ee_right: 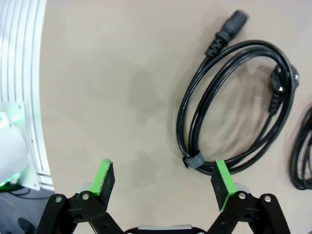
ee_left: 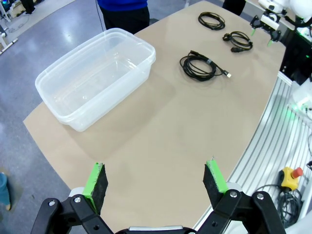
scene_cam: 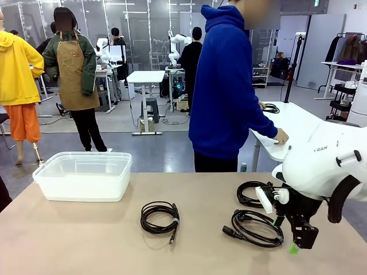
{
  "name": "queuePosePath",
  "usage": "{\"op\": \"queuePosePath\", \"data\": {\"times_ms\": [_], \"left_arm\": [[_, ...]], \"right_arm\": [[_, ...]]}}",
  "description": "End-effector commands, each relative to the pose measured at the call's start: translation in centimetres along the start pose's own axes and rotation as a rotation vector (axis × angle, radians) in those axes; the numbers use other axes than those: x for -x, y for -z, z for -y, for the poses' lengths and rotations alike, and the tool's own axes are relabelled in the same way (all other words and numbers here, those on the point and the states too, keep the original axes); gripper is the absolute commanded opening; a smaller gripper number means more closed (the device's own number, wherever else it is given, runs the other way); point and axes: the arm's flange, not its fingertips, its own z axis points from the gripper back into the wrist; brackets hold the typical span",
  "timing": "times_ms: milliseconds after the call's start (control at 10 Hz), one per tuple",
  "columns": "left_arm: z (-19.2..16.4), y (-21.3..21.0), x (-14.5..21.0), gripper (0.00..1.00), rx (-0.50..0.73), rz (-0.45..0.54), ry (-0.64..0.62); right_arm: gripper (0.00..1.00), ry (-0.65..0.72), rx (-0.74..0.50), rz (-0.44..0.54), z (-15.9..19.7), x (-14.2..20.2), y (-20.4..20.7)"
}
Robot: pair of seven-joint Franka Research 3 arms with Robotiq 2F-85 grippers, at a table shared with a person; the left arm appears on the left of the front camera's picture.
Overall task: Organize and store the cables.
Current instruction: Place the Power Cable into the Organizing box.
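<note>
Front camera faces person (scene_cam: 223, 86) across table (scene_cam: 86, 235); left wrist looks down from high; right wrist close over cord (ee_right: 193, 161), likely shared with front.

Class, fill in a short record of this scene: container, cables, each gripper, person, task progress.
container: clear plastic bin, far-left part of the table
cables: three black coils on the table, outside the bin: middle coil, near-right coil, far-right coil
left gripper: open, holding nothing, high above the table
right gripper: open, holding nothing, low beside the near-right coil
person: blue hoodie, far side, hands on a white side table
progress: no cable stored yet
</note>
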Motion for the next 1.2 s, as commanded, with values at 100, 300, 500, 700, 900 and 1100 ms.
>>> {"op": "queuePosePath", "data": {"times_ms": [100, 300, 500, 700, 900, 1100], "left_arm": [[-0.2, -0.3, -0.1, 1.0, 0.017, 0.012, 0.015], [-0.2, -0.3, -0.1, 1.0, 0.017, 0.012, 0.015], [-0.2, -0.3, -0.1, 1.0, 0.017, 0.012, 0.015], [-0.2, -0.3, -0.1, 1.0, 0.017, 0.012, 0.015], [-0.2, -0.3, -0.1, 1.0, 0.017, 0.012, 0.015], [-0.2, -0.3, -0.1, 1.0, 0.017, 0.012, 0.015]], "right_arm": [[1.0, -0.147, 0.003, -0.107, 0.2, -0.1, 0.6], [1.0, -0.154, 0.011, -0.076, 0.4, -0.4, 0.8], [1.0, -0.13, 0.001, -0.101, 0.9, -0.8, 1.8], [1.0, -0.128, 0.004, -0.12, 1.3, -1.1, 2.5], [1.0, -0.175, 0.031, -0.146, 1.3, -1.4, 2.7], [1.0, -0.199, 0.031, -0.17, 1.4, -1.5, 3.1]]}}
